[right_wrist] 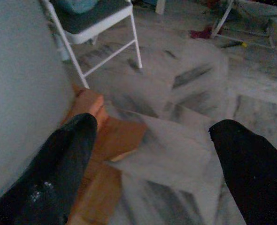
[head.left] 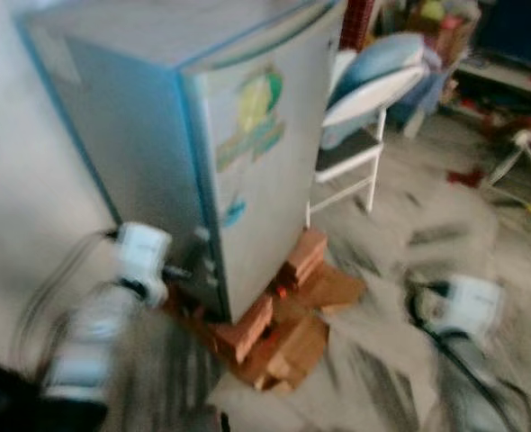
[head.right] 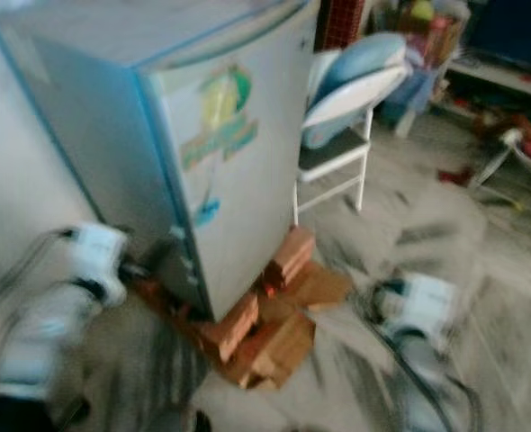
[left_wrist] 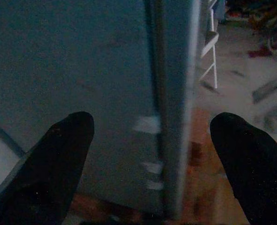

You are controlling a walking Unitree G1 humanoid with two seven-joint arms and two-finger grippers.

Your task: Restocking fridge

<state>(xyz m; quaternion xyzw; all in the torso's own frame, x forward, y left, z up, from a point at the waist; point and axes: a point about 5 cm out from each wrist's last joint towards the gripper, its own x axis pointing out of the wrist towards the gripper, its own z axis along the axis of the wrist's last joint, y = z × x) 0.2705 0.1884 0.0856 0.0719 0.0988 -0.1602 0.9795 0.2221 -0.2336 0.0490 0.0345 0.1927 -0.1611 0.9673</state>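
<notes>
The small fridge [head.left: 247, 153] stands shut on red bricks [head.left: 256, 328], w/ a white chair [head.left: 351, 157] beside it. Left gripper [left_wrist: 152, 154], fingers wide, is near the fridge's door edge. Right gripper [right_wrist: 152, 159], fingers wide, hangs over the floor [right_wrist: 195, 117].

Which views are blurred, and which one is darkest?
Both eye views are motion-blurred, smearing the fridge, bricks and chair; left wrist view is darkest, the fridge side murky blue; right wrist view is brighter, floor streaked.
</notes>
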